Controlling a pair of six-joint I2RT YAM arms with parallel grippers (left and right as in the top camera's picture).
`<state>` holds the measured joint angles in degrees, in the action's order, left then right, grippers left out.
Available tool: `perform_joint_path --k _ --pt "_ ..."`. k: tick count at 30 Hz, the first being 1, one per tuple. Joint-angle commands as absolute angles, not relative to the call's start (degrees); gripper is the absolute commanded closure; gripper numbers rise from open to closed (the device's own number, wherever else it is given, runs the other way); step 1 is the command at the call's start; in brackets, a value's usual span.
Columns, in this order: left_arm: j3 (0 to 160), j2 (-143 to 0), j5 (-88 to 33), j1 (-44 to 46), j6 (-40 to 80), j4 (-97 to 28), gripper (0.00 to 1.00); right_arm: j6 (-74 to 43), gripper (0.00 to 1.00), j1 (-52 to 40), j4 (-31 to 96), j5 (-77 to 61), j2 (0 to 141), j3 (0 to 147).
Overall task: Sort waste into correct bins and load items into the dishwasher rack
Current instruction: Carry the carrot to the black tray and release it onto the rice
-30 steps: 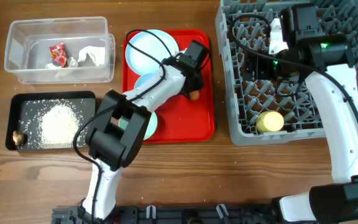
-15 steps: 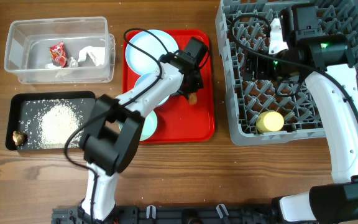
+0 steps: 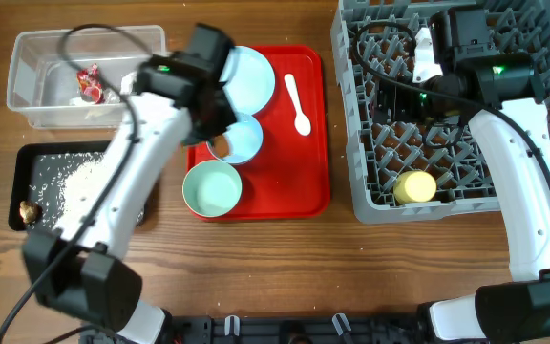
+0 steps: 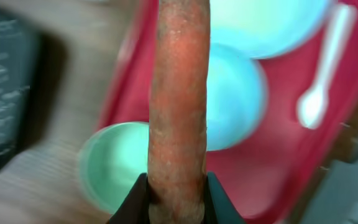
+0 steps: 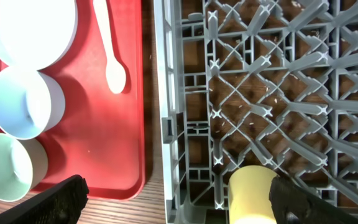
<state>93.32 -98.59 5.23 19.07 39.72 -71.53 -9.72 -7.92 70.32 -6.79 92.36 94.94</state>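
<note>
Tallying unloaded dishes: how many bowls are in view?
2, both on the red tray: one bowl mid-tray, partly under the left gripper; the other bowl at its near-left corner. None appears hidden.

A flat red serving tray (image 3: 289, 177) with a raised rim lies lengthwise on a brown wood-grain surface (image 3: 285, 277). A black rail (image 3: 285, 330) runs along the surface's near edge.

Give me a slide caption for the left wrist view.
Left gripper holds the orange carrot above the red tray, over a blue bowl, green bowl and white spoon.
</note>
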Motion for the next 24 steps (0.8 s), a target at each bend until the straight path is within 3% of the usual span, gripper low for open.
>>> perform_joint_path --k 1,8,14,24 --pt "93.8 -96.7 10.6 11.3 39.2 -75.9 0.96 -9.0 0.03 -7.7 69.6 -5.8 92.5 95.6" --pt "88.2 -96.7 10.6 -3.4 39.6 -74.6 0.96 -8.9 0.03 -7.7 69.5 -5.8 92.5 95.6" --pt "69.9 -96.7 7.3 -15.9 48.7 -59.5 0.96 -8.9 0.02 -7.7 69.5 -5.8 92.5 95.6" --pt "51.4 -96.7 6.7 -20.4 56.9 -32.5 0.95 -9.0 0.02 -7.7 69.5 -6.0 92.5 95.6"
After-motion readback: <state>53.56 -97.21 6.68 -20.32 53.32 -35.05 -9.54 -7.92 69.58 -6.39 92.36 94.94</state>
